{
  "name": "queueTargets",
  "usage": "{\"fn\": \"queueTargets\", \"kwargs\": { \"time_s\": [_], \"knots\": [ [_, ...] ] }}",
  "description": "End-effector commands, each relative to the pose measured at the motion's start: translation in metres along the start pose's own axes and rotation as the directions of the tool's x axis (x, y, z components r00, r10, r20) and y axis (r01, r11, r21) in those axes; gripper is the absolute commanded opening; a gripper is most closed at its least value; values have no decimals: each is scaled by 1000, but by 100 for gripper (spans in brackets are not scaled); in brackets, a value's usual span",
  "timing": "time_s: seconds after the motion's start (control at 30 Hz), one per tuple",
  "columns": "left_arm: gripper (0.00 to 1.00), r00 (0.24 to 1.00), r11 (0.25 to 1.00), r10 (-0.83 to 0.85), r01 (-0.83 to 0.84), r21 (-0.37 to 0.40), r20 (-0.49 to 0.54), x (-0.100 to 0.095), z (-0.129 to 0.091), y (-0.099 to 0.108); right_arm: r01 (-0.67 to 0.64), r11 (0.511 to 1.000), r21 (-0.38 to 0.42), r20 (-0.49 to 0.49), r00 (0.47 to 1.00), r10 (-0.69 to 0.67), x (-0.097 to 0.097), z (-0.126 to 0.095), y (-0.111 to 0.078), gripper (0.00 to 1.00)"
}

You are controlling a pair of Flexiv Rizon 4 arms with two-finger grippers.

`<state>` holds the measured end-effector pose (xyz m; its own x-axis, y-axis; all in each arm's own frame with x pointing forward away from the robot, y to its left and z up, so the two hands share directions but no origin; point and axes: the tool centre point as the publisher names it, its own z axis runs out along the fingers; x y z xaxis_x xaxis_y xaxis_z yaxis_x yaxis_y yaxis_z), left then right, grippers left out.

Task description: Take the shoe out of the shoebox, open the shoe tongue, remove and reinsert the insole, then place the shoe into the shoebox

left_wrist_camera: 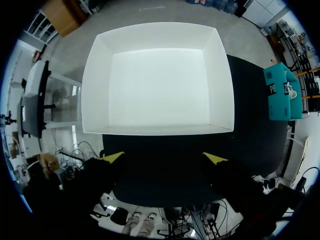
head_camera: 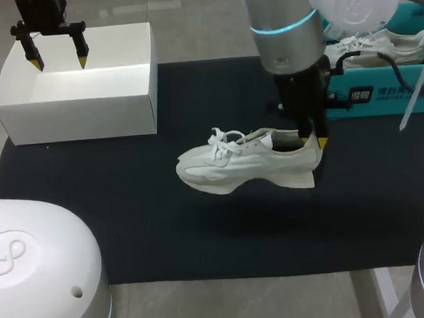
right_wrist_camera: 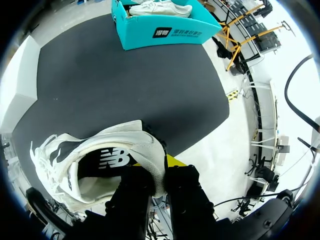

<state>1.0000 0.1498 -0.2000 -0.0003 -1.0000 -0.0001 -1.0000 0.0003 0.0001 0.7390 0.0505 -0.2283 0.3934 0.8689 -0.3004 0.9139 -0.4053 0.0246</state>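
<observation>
A white sneaker [head_camera: 249,164] hangs in the air over a dark mat [head_camera: 166,228], toe pointing to the robot's left. The right claw [head_camera: 316,138] comes down from above and is clamped on the heel. In the right wrist view, the back rim of the sneaker [right_wrist_camera: 100,165] is pinched between the two fingers of that claw [right_wrist_camera: 159,172], one finger inside and one outside. The laces are loose and the mouth of the sneaker gapes wide. An insole [right_wrist_camera: 110,160] lies inside it, dark at the heel end.

At the far left stands a white shoebox [head_camera: 78,117], open and with nothing in it. The left claw [head_camera: 60,62] hovers above its near wall, fingers spread wide apart and holding nothing. The left wrist view looks straight down into the bare box [left_wrist_camera: 220,90] just ahead of that claw [left_wrist_camera: 165,157].

At the far right sits a teal shoebox [head_camera: 382,89] with a second white sneaker [head_camera: 379,45] in it.

As for progress, the sneaker is out of any box and lifted. The insole sits in place, so it may be either untouched or already put back; the pictures cannot settle which. Setting the sneaker into a box is clearly not yet done.
</observation>
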Motion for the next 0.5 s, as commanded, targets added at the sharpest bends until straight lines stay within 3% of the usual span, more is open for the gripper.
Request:
{"fn": "queueTargets", "kwargs": {
  "time_s": [0.03, 0.33, 0.5],
  "knots": [
    [100, 1000, 1000, 0, 0, 0, 0, 0, 0, 0, -247, 969, 18, 10, 969, 247, 16, 21, 0, 0],
    [100, 1000, 1000, 0, 0, 0, 0, 0, 0, 0, -218, 975, 39, 9, 976, 218, 36, 53, 4, 0],
    [100, 1000, 1000, 0, 0, 0, 0, 0, 0, 0, -229, 972, 49, 16, 973, 229, 34, 69, -2, 0]
  ]
}}
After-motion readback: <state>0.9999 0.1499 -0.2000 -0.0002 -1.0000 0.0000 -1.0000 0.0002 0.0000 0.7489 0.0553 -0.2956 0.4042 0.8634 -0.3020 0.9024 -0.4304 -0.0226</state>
